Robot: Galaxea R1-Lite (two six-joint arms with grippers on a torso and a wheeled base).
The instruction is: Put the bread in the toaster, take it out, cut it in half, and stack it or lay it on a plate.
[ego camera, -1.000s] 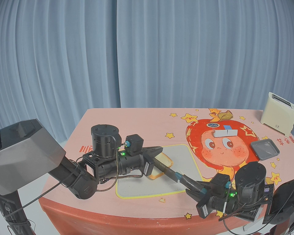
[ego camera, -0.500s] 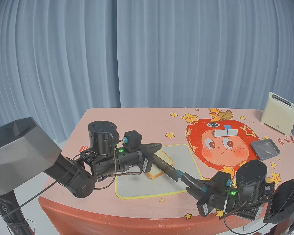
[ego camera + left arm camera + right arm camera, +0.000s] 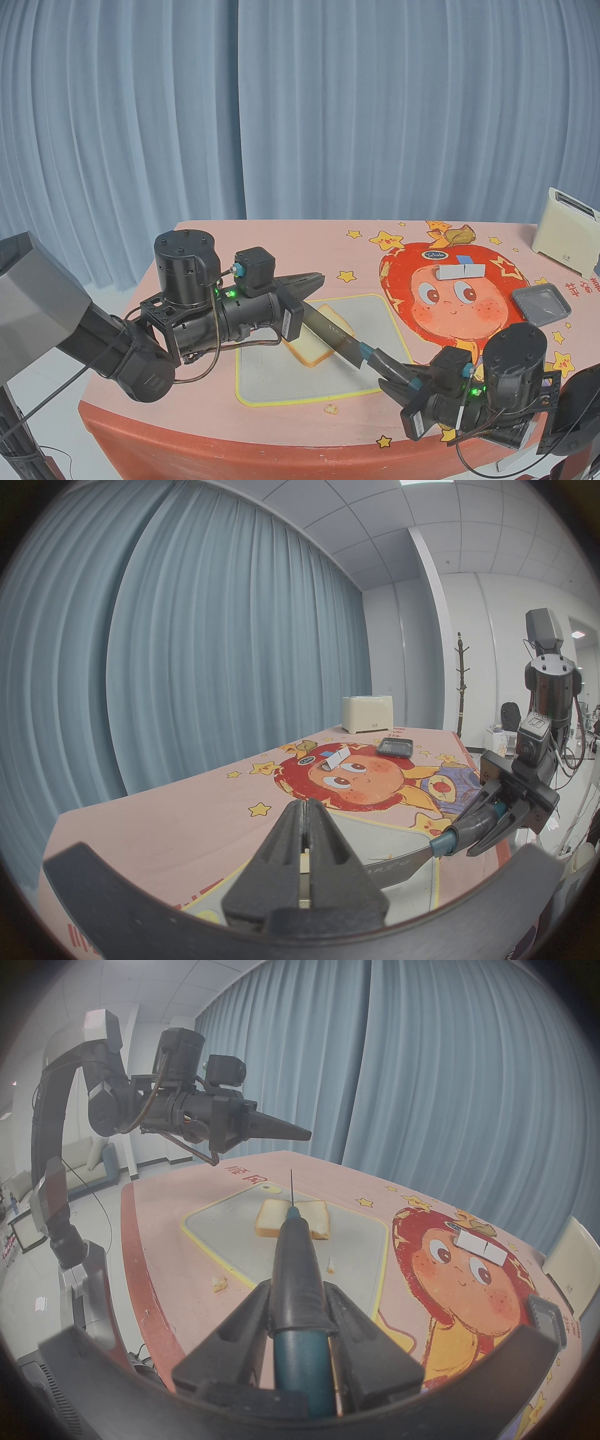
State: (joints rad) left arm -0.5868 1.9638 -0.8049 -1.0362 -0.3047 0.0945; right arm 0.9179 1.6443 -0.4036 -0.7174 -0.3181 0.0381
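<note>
Right gripper (image 3: 392,382) clamps knife (image 3: 331,331) held across bread (image 3: 307,351)

bread (image 3: 308,351) on mat (image 3: 378,315), knife (image 3: 334,333) over bread, toaster (image 3: 569,231) at table's far right, plate (image 3: 540,304) before it

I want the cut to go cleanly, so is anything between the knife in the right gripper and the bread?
Nothing visible. The knife in the right gripper is directly over the bread on the cutting mat. The left gripper, shut, hangs above the blade's tip, not under it.
</note>
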